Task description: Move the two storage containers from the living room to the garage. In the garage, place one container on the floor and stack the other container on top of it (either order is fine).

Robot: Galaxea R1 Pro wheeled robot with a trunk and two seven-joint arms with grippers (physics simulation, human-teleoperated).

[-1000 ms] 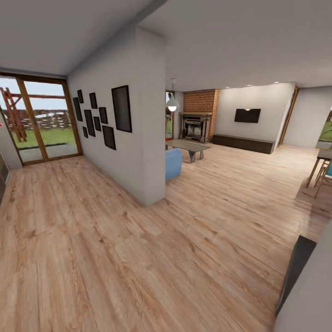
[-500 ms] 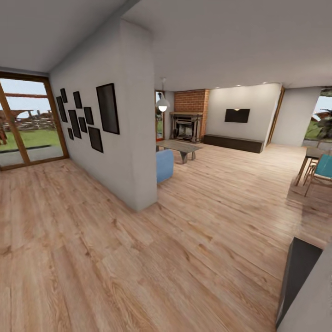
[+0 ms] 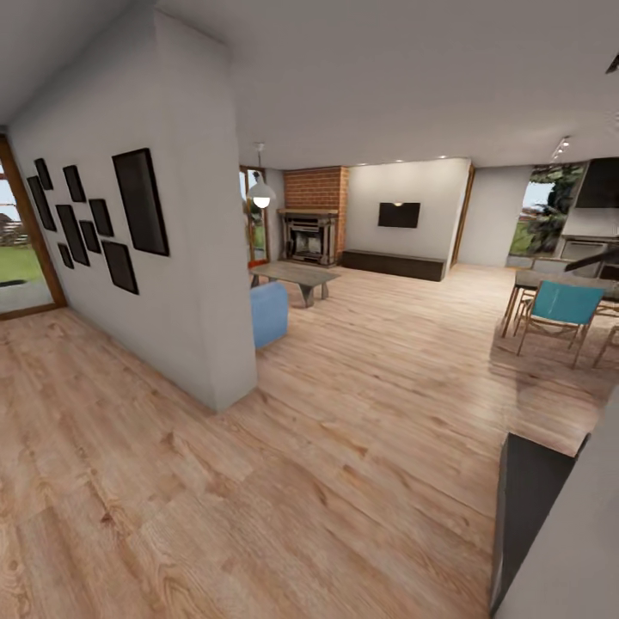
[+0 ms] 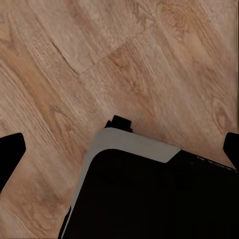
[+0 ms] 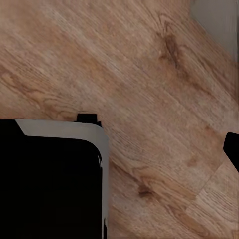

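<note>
Clearly you're at the start: both claws hang spread and empty over the wood-plank floor (image 3: 344,447), left claw (image 4: 119,144). Neither container can be seen yet; the living room's fireplace (image 3: 308,236) lies ahead.

light wood-plank floor (image 3: 344,447) — matt, grained; red brick chimney (image 3: 315,186); smooth white wall (image 3: 185,284).

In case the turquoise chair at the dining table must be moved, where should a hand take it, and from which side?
Probably the backrest's top edge on the turquoise chair, approached from the wood floor. Its back faces the robot, and the dining table blocks the far side.
</note>
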